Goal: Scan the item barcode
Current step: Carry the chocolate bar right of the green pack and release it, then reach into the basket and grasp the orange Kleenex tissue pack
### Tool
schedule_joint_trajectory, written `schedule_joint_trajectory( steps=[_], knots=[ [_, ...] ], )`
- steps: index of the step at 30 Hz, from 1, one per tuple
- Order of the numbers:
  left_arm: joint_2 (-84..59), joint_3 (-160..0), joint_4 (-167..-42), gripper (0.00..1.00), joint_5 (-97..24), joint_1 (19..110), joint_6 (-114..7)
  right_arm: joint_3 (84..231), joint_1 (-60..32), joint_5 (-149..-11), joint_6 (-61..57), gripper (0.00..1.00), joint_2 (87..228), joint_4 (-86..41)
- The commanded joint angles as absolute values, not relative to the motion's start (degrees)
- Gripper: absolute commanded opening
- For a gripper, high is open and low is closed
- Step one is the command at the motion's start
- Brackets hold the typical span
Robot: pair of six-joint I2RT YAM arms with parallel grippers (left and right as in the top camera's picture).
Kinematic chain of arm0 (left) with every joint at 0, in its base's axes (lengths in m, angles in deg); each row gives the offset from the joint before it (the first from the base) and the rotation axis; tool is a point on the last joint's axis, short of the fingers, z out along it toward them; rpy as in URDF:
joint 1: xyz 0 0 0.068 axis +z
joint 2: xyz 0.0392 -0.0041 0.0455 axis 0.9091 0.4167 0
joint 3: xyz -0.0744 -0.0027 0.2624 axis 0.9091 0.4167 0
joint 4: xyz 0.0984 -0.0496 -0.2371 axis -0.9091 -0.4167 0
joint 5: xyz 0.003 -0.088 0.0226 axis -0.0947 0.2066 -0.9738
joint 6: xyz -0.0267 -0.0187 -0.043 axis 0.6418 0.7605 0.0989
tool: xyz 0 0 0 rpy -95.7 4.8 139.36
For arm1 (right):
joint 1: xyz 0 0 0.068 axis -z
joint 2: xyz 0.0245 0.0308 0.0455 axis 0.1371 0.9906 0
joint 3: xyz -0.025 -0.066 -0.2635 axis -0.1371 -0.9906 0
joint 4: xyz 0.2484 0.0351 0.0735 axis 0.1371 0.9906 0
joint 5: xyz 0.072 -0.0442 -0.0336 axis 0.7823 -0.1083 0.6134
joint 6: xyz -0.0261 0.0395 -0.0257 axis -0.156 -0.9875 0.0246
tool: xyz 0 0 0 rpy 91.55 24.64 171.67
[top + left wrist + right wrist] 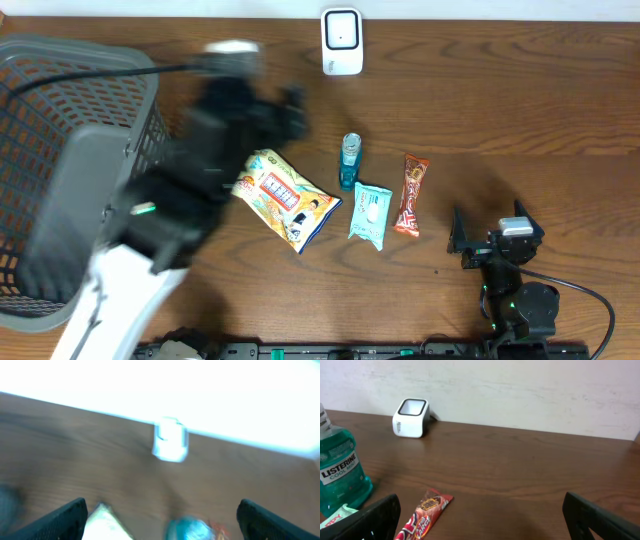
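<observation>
Nearest the robot, right side: right hand (481, 497) sits low over the dark brown wooden surface (540, 120), fingers spread wide, nothing between them.
Ahead of that hand: red-orange foil snack bar (412, 195) lies flat, long axis running away from the robot.
Left of the bar: pale teal flat packet (368, 215), just beside the bar and not touching it.
Item at centre: yellow crinkly snack bag (285, 200) lies flat and skewed on the surface, printed face up, its right corner just beside the packet.
Above the bag's left end: left hand (162, 505), badly blurred from overhead; its own camera shows the fingers far apart and gripping nothing, with a pale bag corner low between them.
Behind the packet: teal mouthwash bottle (349, 162), seemingly upright, label readable from the right wrist.
Far left: dark grey lattice plastic basket (80, 45), partly hidden by the left arm.
Back edge: small white barcode scanner (341, 42), window facing up, well apart from every item.
</observation>
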State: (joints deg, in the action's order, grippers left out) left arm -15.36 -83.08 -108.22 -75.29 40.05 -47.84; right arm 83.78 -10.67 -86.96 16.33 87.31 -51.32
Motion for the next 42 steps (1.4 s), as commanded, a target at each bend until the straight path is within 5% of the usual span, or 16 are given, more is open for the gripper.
schedule_joint_trajectory(
  steps=[1, 9, 16, 21, 42],
  knots=[
    [-20.5, -84.39, -111.57, 1.0, -76.71, 53.15, -44.67, 83.71, -10.12, -87.22, 15.59, 0.99, 87.25, -51.06],
    [-20.28, -84.37, -118.91, 0.98, -75.86, 80.97, -41.83, 83.71, -10.12, -87.22, 15.61, 0.99, 87.25, -51.06],
    [-7.21, -84.37, -121.29, 0.98, -52.27, 97.47, -39.88, 83.71, -10.12, -87.22, 15.59, 0.99, 87.22, -51.06],
    [2.95, -84.37, -125.01, 0.98, -42.07, 99.92, -37.61, 83.71, -10.12, -87.22, 15.59, 0.99, 87.25, -51.06],
    [25.77, -84.35, -128.92, 0.98, -33.1, 99.64, -42.79, 83.71, -10.12, -87.24, 15.59, 0.99, 87.25, -51.06]
  ],
)
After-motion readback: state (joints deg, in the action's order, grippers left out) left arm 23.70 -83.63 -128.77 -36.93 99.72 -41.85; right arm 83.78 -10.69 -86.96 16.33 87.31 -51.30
